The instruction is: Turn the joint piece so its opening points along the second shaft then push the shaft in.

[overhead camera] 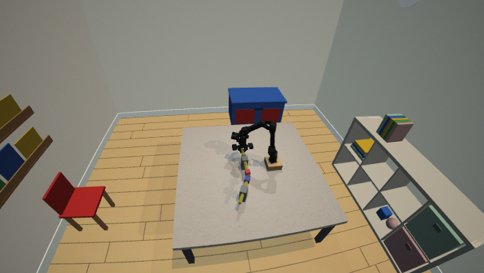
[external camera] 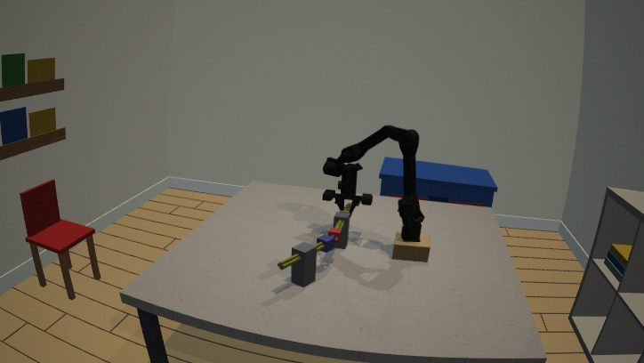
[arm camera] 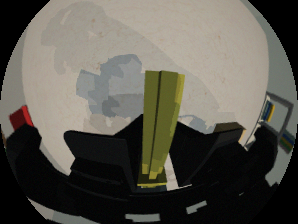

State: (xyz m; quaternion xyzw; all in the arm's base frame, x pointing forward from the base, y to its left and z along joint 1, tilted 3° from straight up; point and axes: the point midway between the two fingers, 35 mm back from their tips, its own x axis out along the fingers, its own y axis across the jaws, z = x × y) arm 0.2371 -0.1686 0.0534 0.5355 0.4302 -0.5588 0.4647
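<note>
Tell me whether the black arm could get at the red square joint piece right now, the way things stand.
Probably not at once: the pincer is shut on the yellow shaft behind the far grey block. The red square joint piece sits just past that block, uncovered from above, so after letting go it looks reachable.

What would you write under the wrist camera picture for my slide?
The claw grips a yellow shaft that points out over the grey table.
</note>
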